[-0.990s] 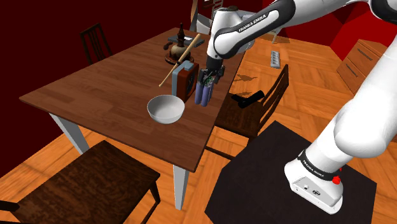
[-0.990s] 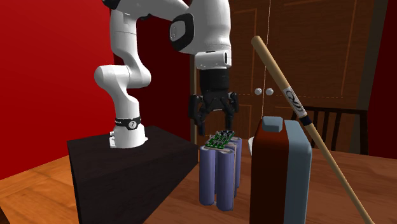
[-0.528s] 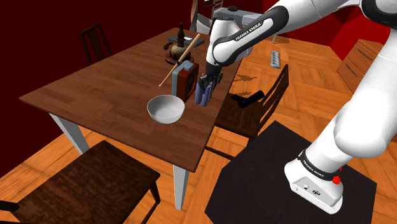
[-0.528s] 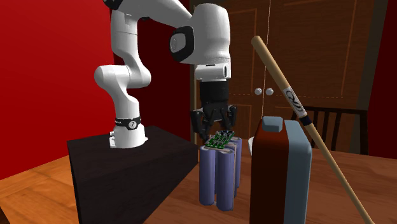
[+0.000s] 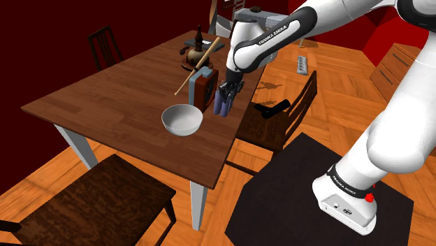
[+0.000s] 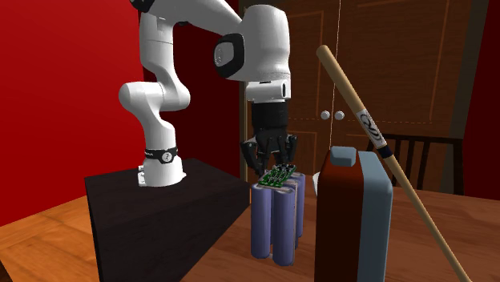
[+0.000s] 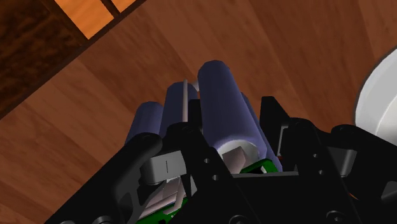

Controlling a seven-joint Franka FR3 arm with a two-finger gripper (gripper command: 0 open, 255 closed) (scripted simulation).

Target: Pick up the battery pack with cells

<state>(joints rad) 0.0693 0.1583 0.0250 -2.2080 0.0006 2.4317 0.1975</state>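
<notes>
Directly under the pincer [image 6: 272, 163], the pack [image 6: 276, 224] stands upright on the bench [image 5: 105, 98], long axis vertical, its top clasped.

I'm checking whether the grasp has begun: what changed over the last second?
The gripper dropped straight down onto the battery pack, and its fingers, wide open a second ago, have closed on the pack's top. The pack stands upright on the table, not lifted. The white bowl, the reddish-brown case and the leaning stick stayed put.
</notes>
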